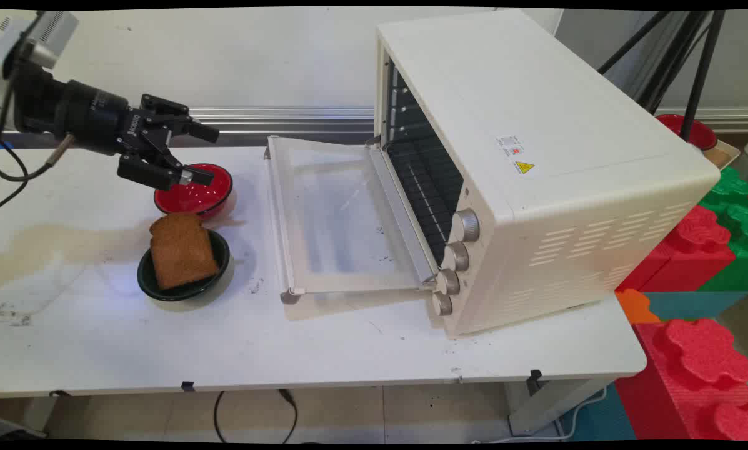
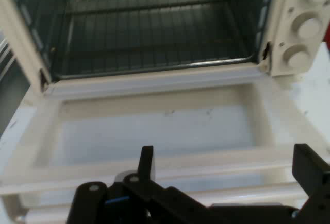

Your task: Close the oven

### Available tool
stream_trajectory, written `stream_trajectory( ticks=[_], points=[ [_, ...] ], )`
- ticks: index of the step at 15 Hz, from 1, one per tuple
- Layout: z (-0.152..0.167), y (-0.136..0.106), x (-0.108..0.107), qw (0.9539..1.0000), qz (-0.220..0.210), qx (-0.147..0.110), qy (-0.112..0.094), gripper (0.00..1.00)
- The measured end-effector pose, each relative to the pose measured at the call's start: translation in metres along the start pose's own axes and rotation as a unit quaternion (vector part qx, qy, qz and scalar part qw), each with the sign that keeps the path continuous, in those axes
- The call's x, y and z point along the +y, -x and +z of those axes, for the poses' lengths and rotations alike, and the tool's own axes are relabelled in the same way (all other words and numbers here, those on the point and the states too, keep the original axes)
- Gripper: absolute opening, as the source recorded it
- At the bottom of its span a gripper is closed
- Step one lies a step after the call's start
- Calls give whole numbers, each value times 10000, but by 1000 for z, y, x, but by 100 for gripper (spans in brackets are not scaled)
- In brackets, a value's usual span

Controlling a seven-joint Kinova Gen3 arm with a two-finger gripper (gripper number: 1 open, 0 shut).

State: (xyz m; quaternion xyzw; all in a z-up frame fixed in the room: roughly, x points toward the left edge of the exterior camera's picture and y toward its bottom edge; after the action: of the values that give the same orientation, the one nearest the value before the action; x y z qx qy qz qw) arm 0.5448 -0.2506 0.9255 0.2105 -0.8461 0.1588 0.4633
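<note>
My gripper point(image 1: 206, 154) hangs open above the table's left part, pointing right at the oven, with nothing between its fingers. Just below it sits an empty red bowl point(image 1: 194, 192). In front of that bowl a slice of brown bread point(image 1: 182, 250) rests in a dark green bowl point(image 1: 184, 269). The cream toaster oven point(image 1: 523, 162) stands on the right with its glass door point(image 1: 342, 219) folded down flat. In the hand view the gripper point(image 2: 227, 165) faces the lowered door point(image 2: 154, 126) and the wire rack point(image 2: 154, 33) inside the empty oven.
The oven's knobs point(image 1: 455, 262) run down its front right side. Red and green foam blocks point(image 1: 698, 281) are stacked off the table's right end, with another red bowl point(image 1: 692, 131) behind the oven. The arm's brownish shadow falls on the left of the table.
</note>
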Motion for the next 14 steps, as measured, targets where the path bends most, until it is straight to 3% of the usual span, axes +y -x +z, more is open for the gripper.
stream_trajectory(
  ticks=[5,14],
  points=[
    [4,26,-16,9987,-49,-398,-318,100],
    [34,66,-43,9952,-29,-821,-524,100]
  ],
)
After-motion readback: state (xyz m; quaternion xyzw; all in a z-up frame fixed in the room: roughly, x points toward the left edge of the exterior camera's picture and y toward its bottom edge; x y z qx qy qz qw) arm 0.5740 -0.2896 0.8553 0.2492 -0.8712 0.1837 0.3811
